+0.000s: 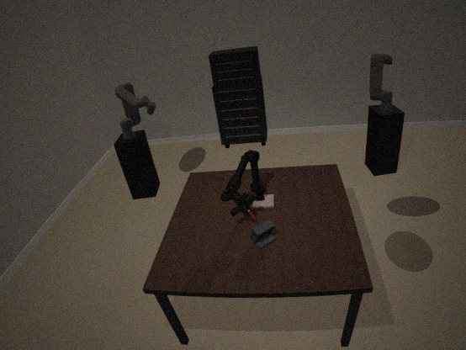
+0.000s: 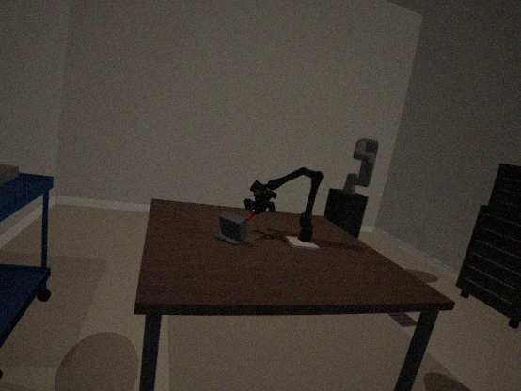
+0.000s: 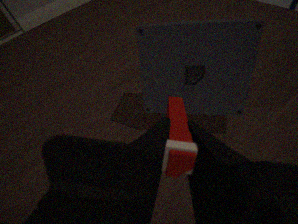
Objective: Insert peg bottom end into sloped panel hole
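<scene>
My gripper (image 1: 245,210) (image 2: 256,209) (image 3: 176,125) is shut on a red peg (image 1: 251,215) (image 2: 250,215) (image 3: 177,122) with a white band near its held end. The peg is tilted and held in the air, its free end pointing toward the grey sloped panel (image 1: 262,229) (image 2: 233,226) (image 3: 210,50). In the wrist view the peg's tip overlaps the panel's lower edge, below the dark hole (image 3: 194,74) in its face. The peg stays outside the hole. The fingers are dark shapes on either side of the peg.
The panel stands on a brown table (image 1: 294,261) (image 2: 263,282). The arm's base sits on a white plate (image 1: 266,203) (image 2: 301,242). Around the table stand a dark cabinet (image 1: 239,97), two pedestals with other arms (image 1: 135,168) (image 1: 383,139), and a blue cart (image 2: 21,235).
</scene>
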Action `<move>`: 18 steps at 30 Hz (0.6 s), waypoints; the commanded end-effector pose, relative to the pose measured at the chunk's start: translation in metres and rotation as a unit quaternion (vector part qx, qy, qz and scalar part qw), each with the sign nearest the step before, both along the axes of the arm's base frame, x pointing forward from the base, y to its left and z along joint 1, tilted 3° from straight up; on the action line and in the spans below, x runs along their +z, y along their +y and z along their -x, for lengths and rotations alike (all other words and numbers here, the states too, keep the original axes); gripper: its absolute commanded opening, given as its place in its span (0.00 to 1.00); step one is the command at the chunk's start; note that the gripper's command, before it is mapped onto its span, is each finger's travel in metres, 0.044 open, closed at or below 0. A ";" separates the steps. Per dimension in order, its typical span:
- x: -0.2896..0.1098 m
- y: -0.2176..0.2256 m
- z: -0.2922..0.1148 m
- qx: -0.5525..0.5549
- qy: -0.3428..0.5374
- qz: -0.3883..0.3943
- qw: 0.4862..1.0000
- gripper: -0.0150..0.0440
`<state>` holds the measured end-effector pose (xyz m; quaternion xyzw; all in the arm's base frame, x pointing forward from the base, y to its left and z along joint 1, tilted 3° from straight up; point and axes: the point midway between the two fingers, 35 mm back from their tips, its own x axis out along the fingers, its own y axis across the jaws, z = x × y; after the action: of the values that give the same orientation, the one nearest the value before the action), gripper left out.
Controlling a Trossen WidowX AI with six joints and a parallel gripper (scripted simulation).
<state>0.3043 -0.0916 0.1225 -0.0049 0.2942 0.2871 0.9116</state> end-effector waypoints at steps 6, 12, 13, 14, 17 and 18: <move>0.002 -0.008 0.004 0.001 -0.033 0.008 0.999 0.25; 0.002 -0.010 0.003 0.001 -0.042 0.012 0.999 0.25; 0.002 -0.010 0.003 0.001 -0.043 0.012 0.999 0.25; 0.001 -0.010 0.002 0.000 -0.044 0.013 0.999 0.25; 0.000 -0.009 -0.001 0.000 -0.047 0.014 0.999 0.25; -0.001 -0.009 -0.001 0.000 -0.049 0.015 0.999 0.25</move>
<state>0.3040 -0.1018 0.1226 -0.0334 0.2574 0.2813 0.9238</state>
